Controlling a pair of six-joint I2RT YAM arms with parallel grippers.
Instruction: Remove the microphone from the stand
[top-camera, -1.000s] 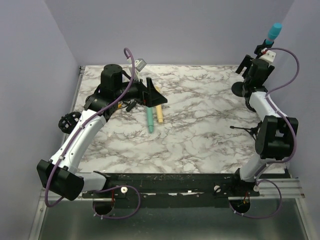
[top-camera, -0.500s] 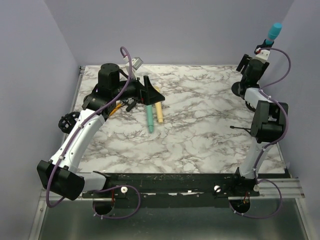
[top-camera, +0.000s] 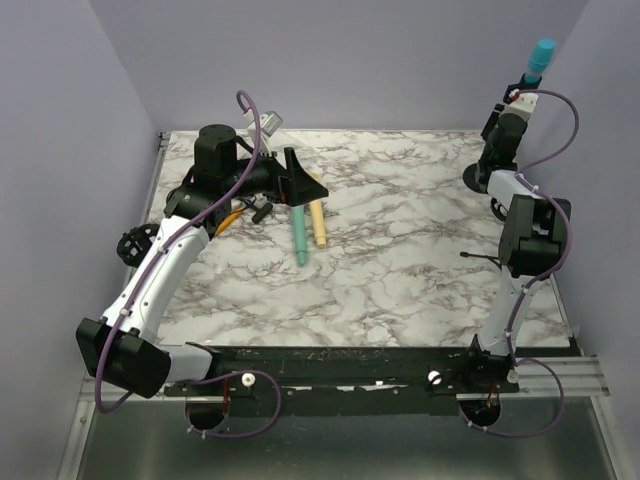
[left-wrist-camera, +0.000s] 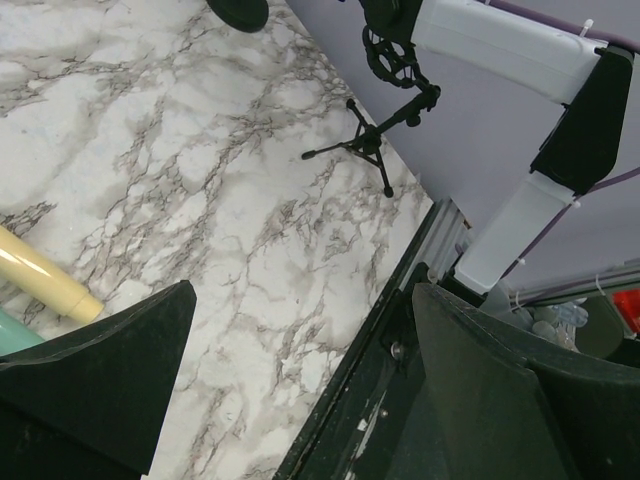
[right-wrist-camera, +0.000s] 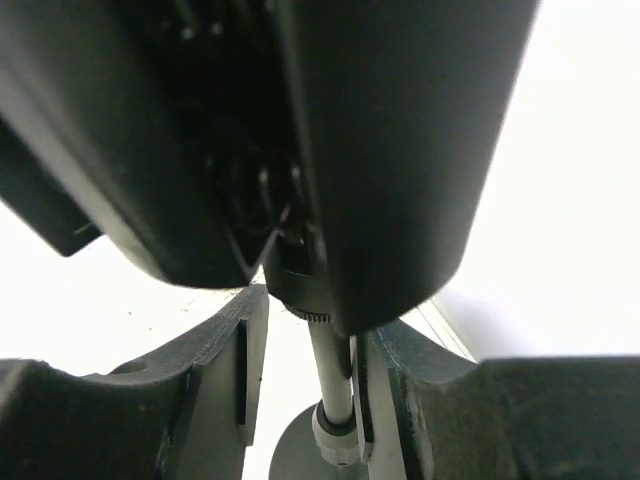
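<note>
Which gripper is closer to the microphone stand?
Right. The right gripper sits at the stand, fingers either side of its pole. The left gripper is far across the table, over the pens.

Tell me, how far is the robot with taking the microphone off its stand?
Done: the right gripper is at the stand, its fingers on either side of the pole. In hand: the grasp; a gap shows beside one finger, so a firm hold is uncertain. Left: the microphone sits on the stand, not yet lifted off. The left gripper hangs open over the table.
</note>
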